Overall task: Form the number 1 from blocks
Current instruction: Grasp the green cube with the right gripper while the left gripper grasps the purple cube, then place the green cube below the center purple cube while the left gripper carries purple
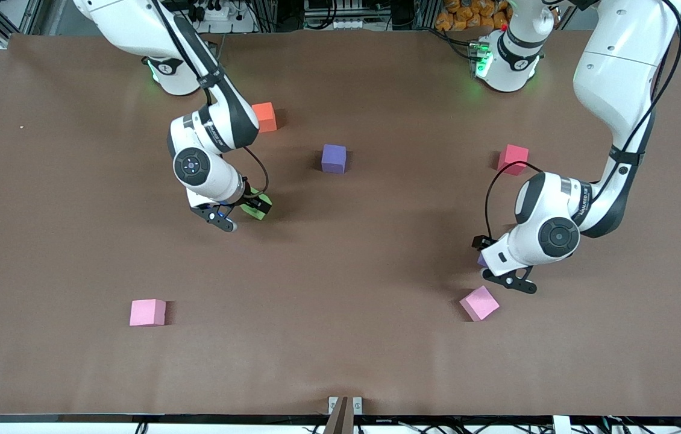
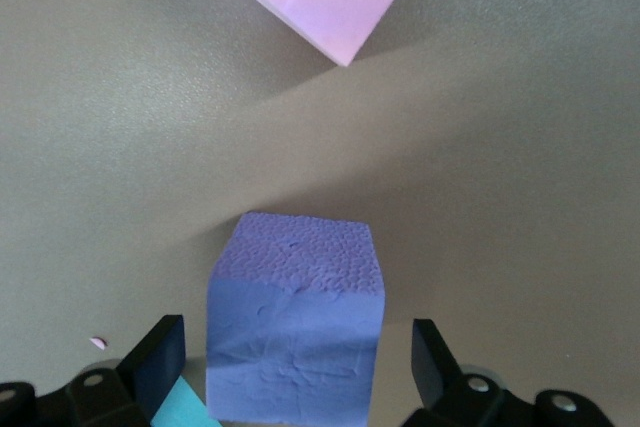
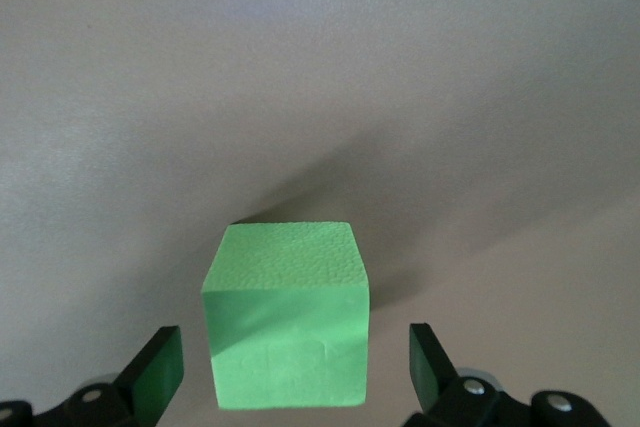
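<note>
**Both claws poised over their first blocks**

Brown matting covers the whole table [image 1: 340, 355], and the five task cubes lie scattered on it, nowhere near a numeral yet. Take the central purple block [image 1: 334, 158] as the landmark. Toward the right arm's end from it, and a little nearer the front camera, the right gripper [image 3: 296, 372] stands low with its jaws spread wide on either side of the green block [image 3: 287, 315], not touching it. Toward the left arm's end, and nearer the camera still, the left gripper [image 2: 297, 365] straddles the second purple block [image 2: 296, 317] in the same way, wide open, with a sliver of a light-blue cube [image 2: 182, 410] beside one finger. One pink block [image 1: 480, 302] lies just beside that pair; the other pink block [image 1: 147, 312] sits well apart, nearer the camera at the right arm's end.

To do the pickup well, each claw should probably descend squarely so both pads meet flat faces. The left one needs care not to catch the blue neighbour. An orange cube [image 1: 264, 116] and a red cube [image 1: 513, 159] should stay out of it.
</note>
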`<action>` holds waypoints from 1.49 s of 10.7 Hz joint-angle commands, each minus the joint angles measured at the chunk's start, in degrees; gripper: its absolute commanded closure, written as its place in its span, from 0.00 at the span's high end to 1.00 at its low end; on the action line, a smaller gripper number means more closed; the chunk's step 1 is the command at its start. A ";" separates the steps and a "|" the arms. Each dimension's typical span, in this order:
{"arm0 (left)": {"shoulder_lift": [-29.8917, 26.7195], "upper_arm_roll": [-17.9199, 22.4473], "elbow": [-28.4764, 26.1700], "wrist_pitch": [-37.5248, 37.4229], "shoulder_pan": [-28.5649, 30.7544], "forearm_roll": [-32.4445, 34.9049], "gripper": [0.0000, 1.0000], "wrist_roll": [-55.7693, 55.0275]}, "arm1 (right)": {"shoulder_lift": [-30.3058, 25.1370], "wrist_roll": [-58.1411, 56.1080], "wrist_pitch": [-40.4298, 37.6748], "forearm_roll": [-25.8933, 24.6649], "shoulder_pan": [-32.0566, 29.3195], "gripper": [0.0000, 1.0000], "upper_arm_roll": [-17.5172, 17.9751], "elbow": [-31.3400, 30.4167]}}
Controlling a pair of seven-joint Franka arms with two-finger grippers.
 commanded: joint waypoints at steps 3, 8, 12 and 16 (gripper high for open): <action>0.47 0.12 0.34 0.29 0.24 0.51 1.00 4.56 | 0.95 -1.24 0.62 1.32 0.35 0.95 -0.42 -0.31; 0.83 0.12 0.16 0.38 0.24 0.43 1.00 5.28 | 2.62 -1.42 2.38 1.32 -0.26 0.84 -0.42 -0.22; 0.83 0.12 -0.10 0.37 -0.03 0.25 1.00 4.49 | 2.44 -1.07 2.38 1.32 0.53 0.47 -0.42 0.91; 0.83 0.03 -0.98 0.29 0.24 -0.28 1.00 4.40 | 2.00 -2.21 2.46 -7.34 7.01 0.49 -0.42 6.44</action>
